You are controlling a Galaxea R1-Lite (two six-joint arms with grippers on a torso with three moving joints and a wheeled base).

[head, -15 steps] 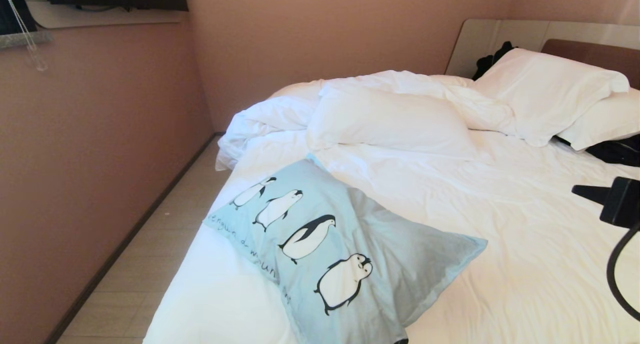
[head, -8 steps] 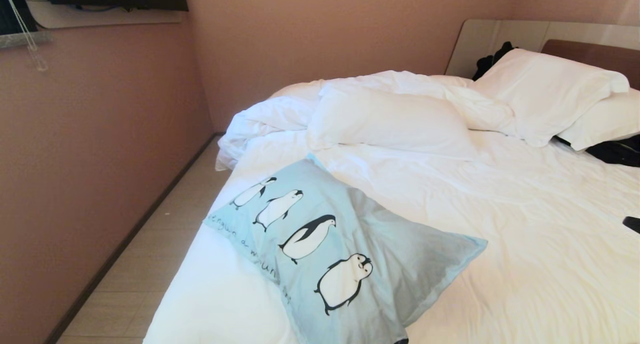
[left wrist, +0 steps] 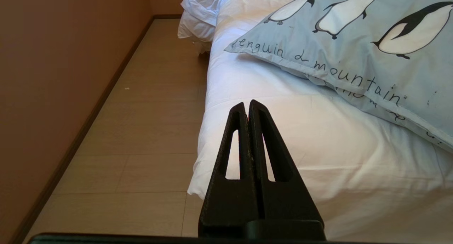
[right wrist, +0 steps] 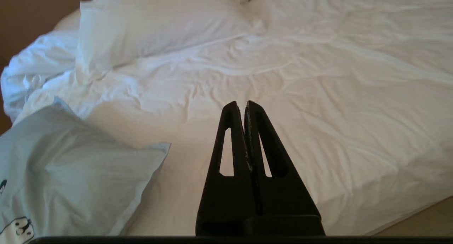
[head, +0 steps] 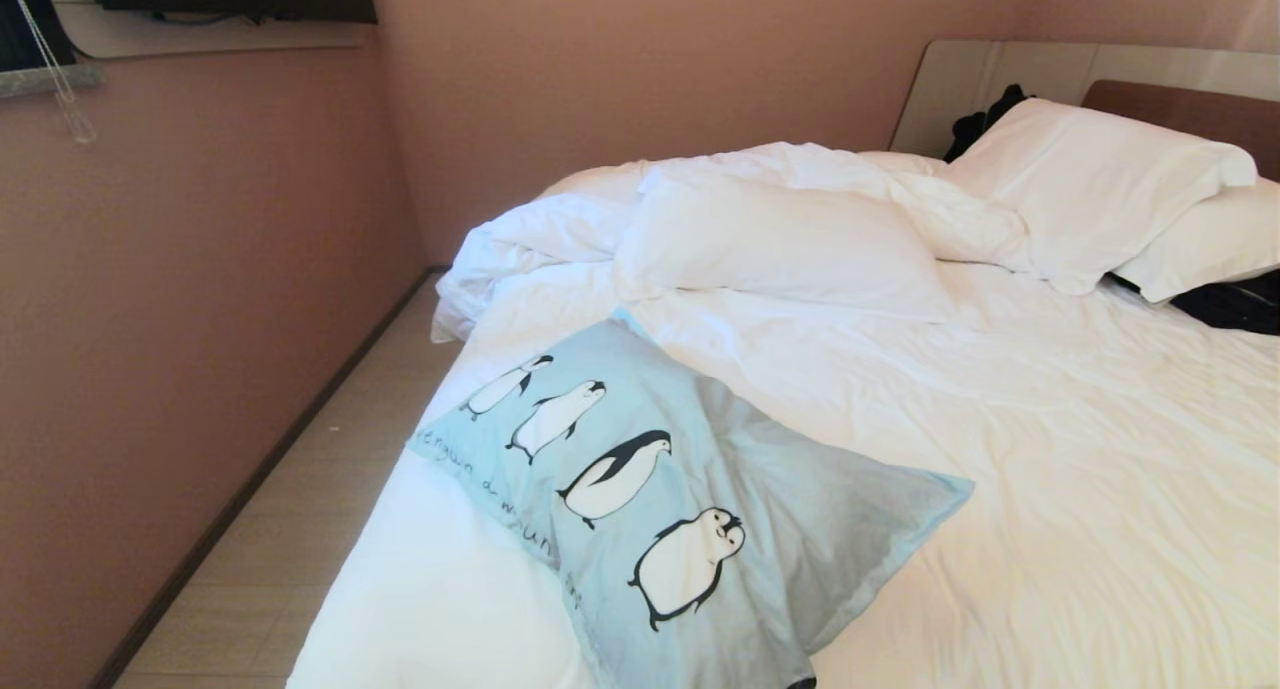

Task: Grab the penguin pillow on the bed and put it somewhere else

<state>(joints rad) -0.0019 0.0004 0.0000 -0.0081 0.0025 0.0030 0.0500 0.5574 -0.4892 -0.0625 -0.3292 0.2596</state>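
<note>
Penguin pillow (head: 700, 489) matt printed cloth; bed (head: 1050, 449) wrinkled white cloth; claws matt black plastic.

The right gripper (right wrist: 246, 104) hangs over the wrinkled white bed (right wrist: 318, 95), its black jaws pressed together. The penguin pillow (right wrist: 70, 173) lies off to one side (one corner reaching toward the gripper), apart from a plain white pillow (right wrist: 155, 28) farther off

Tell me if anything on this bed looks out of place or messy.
The penguin pillow lies askew at the foot corner of the bed, far from the white pillows at the headboard. The duvet is bunched up, and dark clothing sits beside the pillows.
</note>
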